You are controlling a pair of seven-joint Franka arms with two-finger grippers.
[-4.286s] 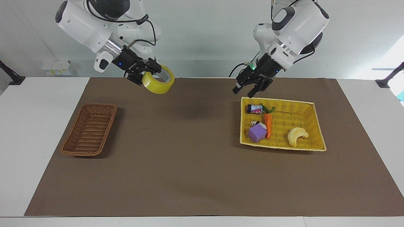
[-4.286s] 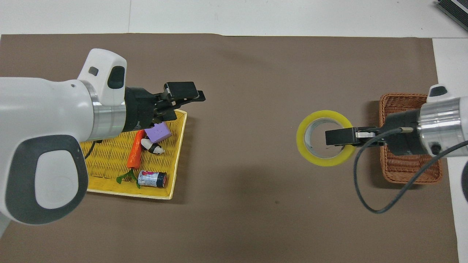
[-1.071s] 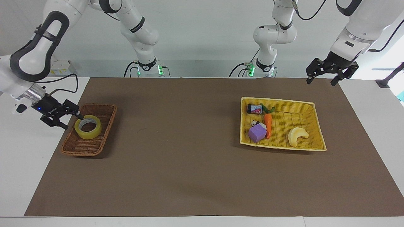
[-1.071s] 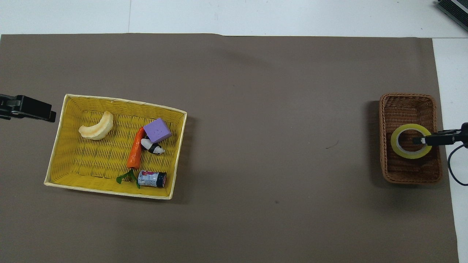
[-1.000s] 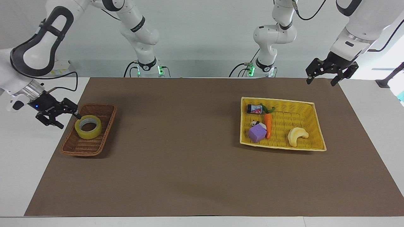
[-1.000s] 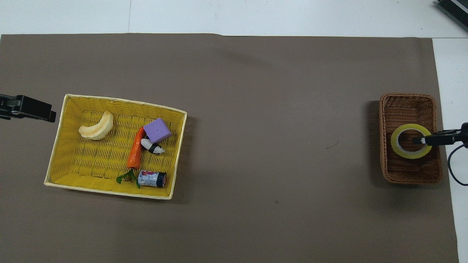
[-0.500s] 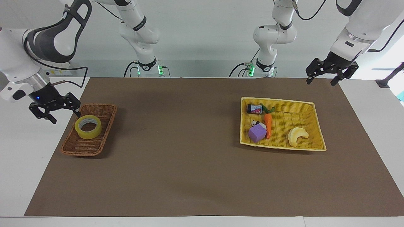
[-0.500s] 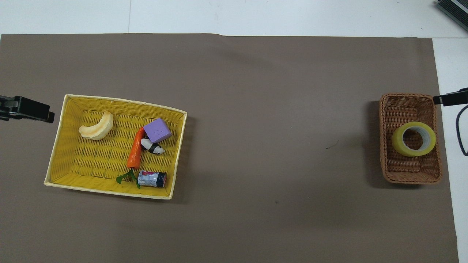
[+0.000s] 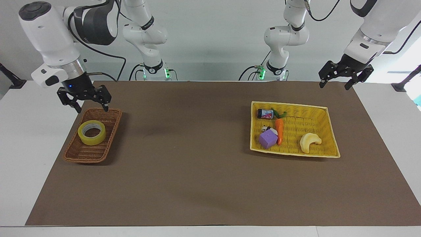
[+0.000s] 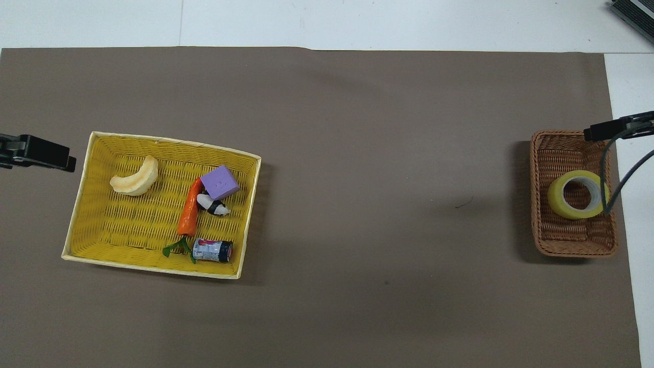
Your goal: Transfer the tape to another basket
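Yellow tape roll [image 9: 92, 132] lying flat in the brown wicker basket [image 9: 108, 138], centre left of the facing frame; core ring facing up. Same roll [image 10: 578, 194] at centre right of the overhead frame, inside the wicker basket [image 10: 542, 204], a dark cable crossing its edge there.

Right claw [image 9: 84, 98] raised at upper left of the facing frame, over the basket's upper rim; fingers spread, released, holding nothing, clear of the tape. Only a fingertip of it [image 10: 608, 129] visible at the right edge of the overhead frame.

Left claw [image 9: 345, 75] waiting at upper right of the facing frame, above the upper edge of the brown mat [image 9: 197, 171]; fingers apart, empty. Its tip [image 10: 38, 152] showing at the left edge of the overhead frame.

Yellow woven tray [image 9: 325, 131] at centre right of the facing frame, carrying a toy carrot [image 9: 279, 130], purple block [image 9: 268, 139], pale banana-shaped toy [image 9: 309, 142], small can [image 9: 265, 114], and a small black-and-white item [image 9: 267, 129] too small to identify.

White tabletop [image 9: 19, 171] showing around the mat.
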